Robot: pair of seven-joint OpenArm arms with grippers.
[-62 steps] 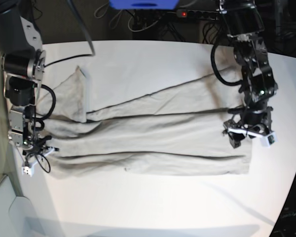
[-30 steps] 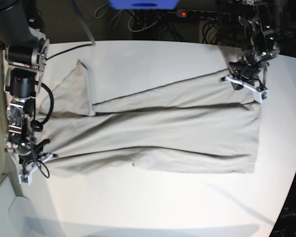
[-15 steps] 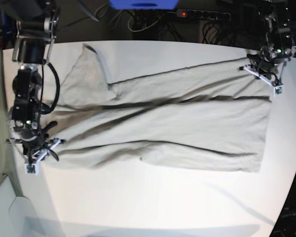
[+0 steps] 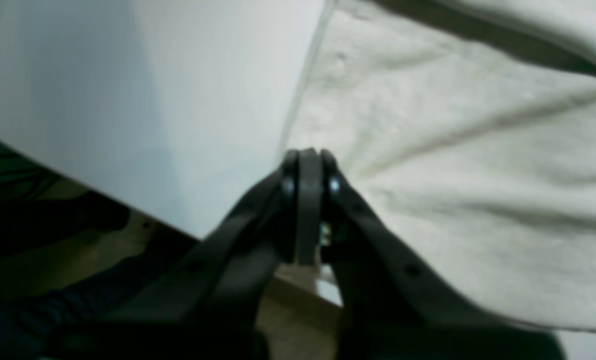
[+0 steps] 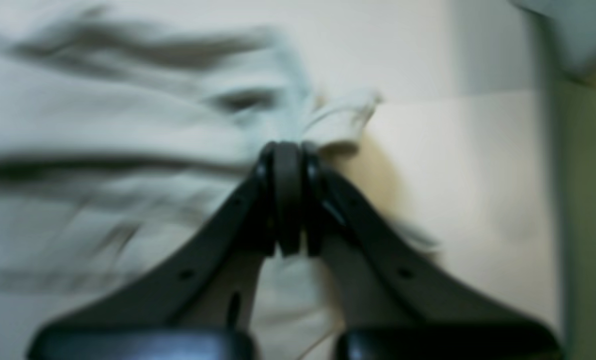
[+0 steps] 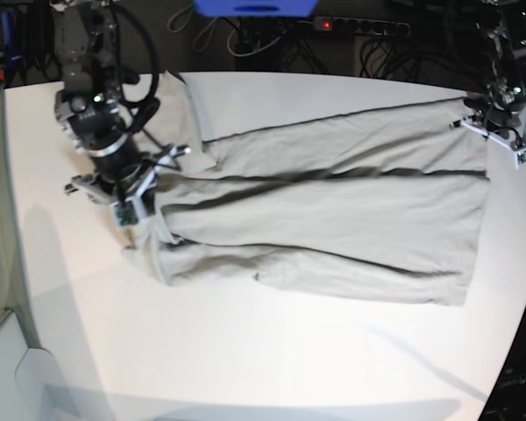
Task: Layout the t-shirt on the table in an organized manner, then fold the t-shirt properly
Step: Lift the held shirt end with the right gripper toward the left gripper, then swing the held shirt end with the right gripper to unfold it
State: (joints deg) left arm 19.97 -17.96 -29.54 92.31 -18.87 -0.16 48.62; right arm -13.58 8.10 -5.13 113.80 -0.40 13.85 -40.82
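Large smooth matte white tabletop point(image 6: 245, 360) with a curved edge, wide bare room along the near side and in the near-left corner; narrower bare strip behind the cloth toward the far edge. Plain light beige-grey cotton t-shirt point(image 6: 333, 219) stretched lengthwise across the table's middle, gathered into long soft ridges and dark creases, right end close to the table's right rim, left end bunched and pulled in from the left rim.

Left gripper point(image 4: 305, 165) point(image 6: 495, 127) with black jaws pressed together, at the shirt's straight hem near the table's edge; cloth between the tips not clearly visible, though the fabric puckers toward them. In the base view, at the far right corner of the shirt.

Right gripper point(image 5: 288, 155) pinched tight on a bunched fold of the shirt, a small tuft poking past the tips; blurred picture. In the base view, at the shirt's left end point(image 6: 127, 206).
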